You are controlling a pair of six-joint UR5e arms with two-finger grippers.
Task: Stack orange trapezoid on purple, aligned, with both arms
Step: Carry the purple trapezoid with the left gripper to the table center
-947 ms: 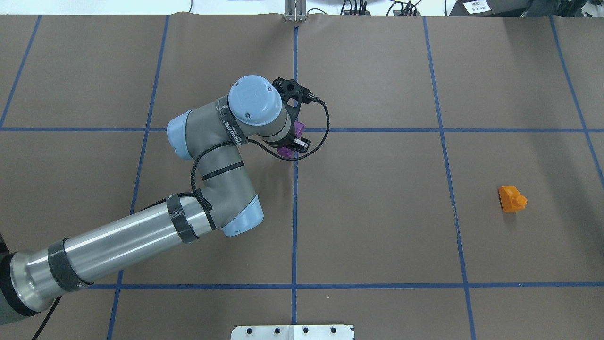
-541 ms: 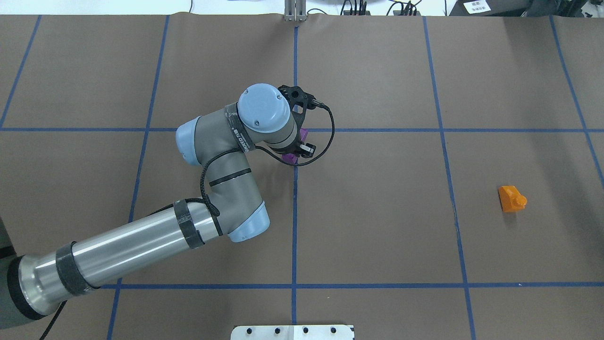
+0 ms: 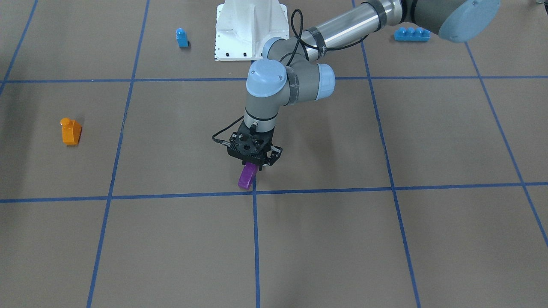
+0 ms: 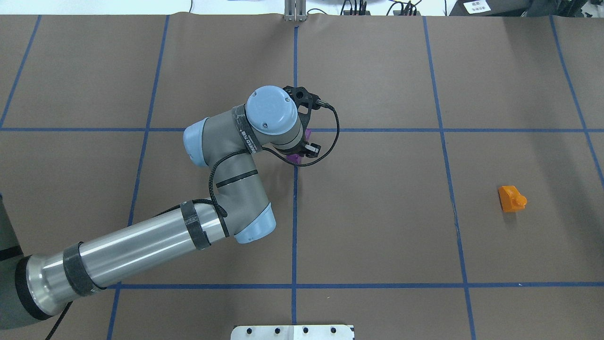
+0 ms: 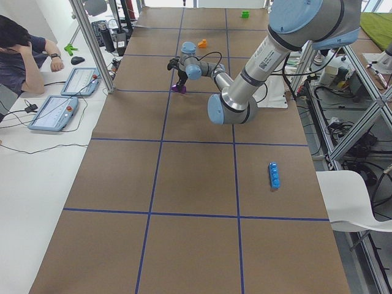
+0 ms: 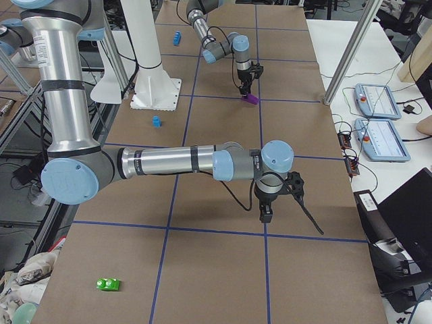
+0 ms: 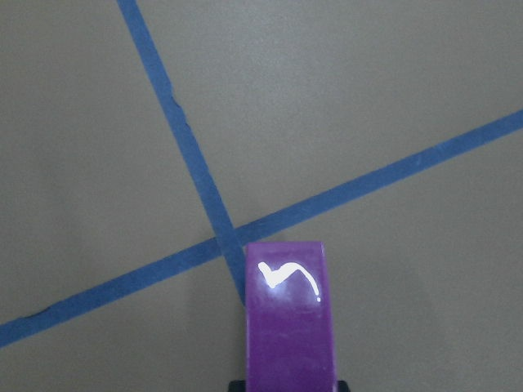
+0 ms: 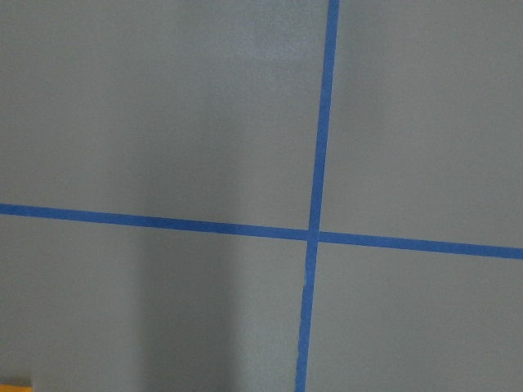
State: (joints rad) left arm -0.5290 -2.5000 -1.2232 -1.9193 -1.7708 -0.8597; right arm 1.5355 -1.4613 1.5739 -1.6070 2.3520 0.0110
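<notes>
Left end effector (image 3: 254, 164) is opening to let go of the purple brick (image 3: 247, 177), its fingers still at the upper end with the brick below them. It sits at the centre of the front-facing frame, just above the tape crossing (image 3: 254, 191). In the left wrist view the brick fills the bottom centre, with the crossing right behind it. The crossing is likely the drop spot: it is mid-surface, within reach of both arms, and the tape lines give a reference for squaring up. The brick's bottom is at or just off the surface (image 4: 377, 236); contact cannot be told.

Orange trapezoid (image 4: 512, 198) lies alone at the right middle of the overhead frame, well apart from the purple brick. Its stud points toward the frame's right, so it seems to be lying on its side and would probably need righting before stacking.

Right end effector (image 6: 266, 212) shows only in the exterior right view, at lower centre, pointing down over the surface. Whether it is open or closed cannot be told. Its wrist view shows only tape lines and an orange sliver in the bottom left corner, so it is probably near the trapezoid, not on it. The purple brick looks to be the base, with the orange pick not yet done.
</notes>
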